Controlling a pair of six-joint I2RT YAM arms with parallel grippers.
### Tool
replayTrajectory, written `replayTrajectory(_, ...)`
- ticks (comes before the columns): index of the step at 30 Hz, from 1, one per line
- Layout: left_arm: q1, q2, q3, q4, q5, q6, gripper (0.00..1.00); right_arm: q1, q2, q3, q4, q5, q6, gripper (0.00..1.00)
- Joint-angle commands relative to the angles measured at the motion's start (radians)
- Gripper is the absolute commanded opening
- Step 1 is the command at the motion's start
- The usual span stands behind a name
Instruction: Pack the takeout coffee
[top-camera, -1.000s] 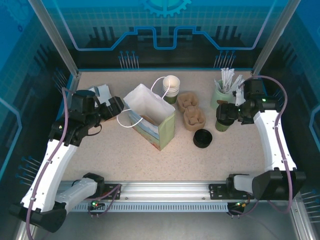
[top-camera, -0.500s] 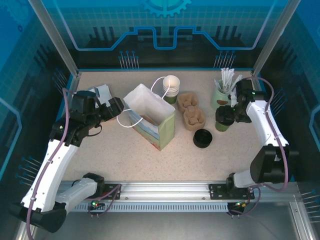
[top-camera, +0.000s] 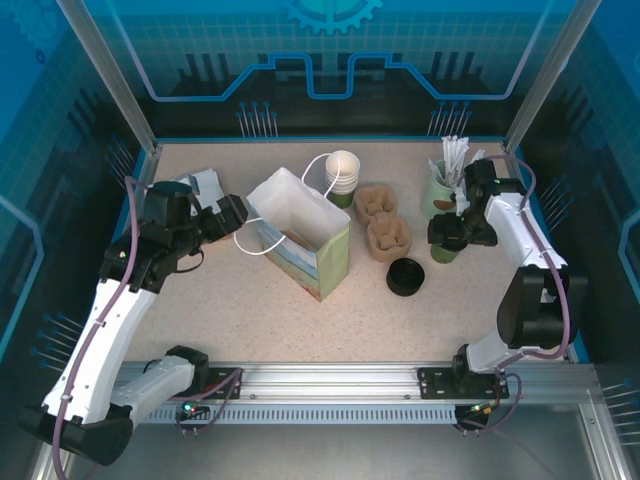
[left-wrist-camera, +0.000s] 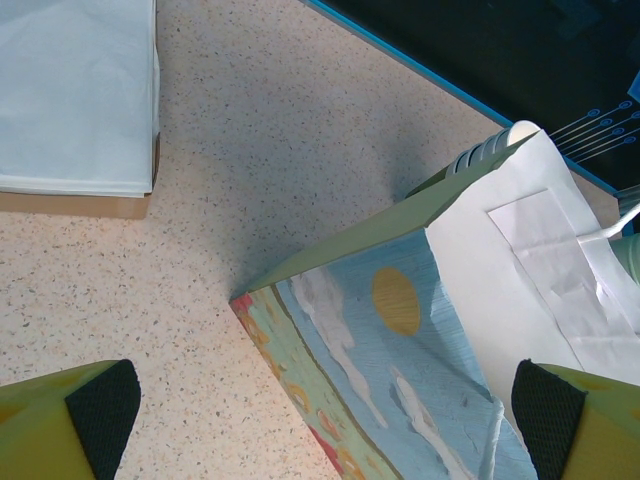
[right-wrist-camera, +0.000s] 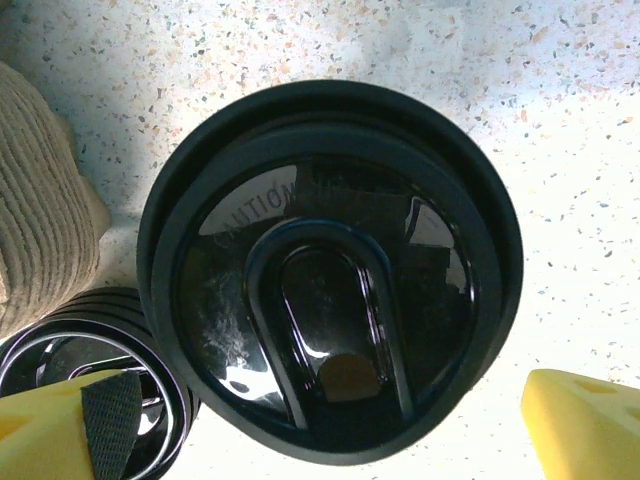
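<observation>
Lidded cup (right-wrist-camera: 330, 270) framed by the right gripper (right-wrist-camera: 340, 420), jaws spread wide — nothing gripped
From above it is mostly hidden under that bent wrist, at 3 o'clock of the paper bag (top-camera: 300, 235); the left gripper (left-wrist-camera: 325, 405) is likewise spread and empty at the bag's 9 o'clock — fingertips cropped

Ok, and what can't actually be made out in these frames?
Paper bag contents: top view, its own walls shade the inside.
What sits under the black lid: right wrist view, the lid covers it; top view, the right arm overlaps it.
Lid stack: right wrist view, cut by the edge, partly behind one of the fingers.
White stack: left wrist view, cropped by the frame edge; what it is, unclear.
</observation>
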Motion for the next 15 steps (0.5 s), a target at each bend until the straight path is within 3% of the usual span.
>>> replayTrajectory(1, 0.01, 0.003, 0.002, 0.006, -0.022, -0.002, 0.99, -0.004, 0.016, 0.01, 0.013, 0.001, -0.013, 1.0)
replayTrajectory(15, 0.01, 0.0, 0.014, -0.009, -0.028, 0.003, 0.99, 0.0, 0.079, 0.036, 0.044, 0.017, -0.039, 1.0)
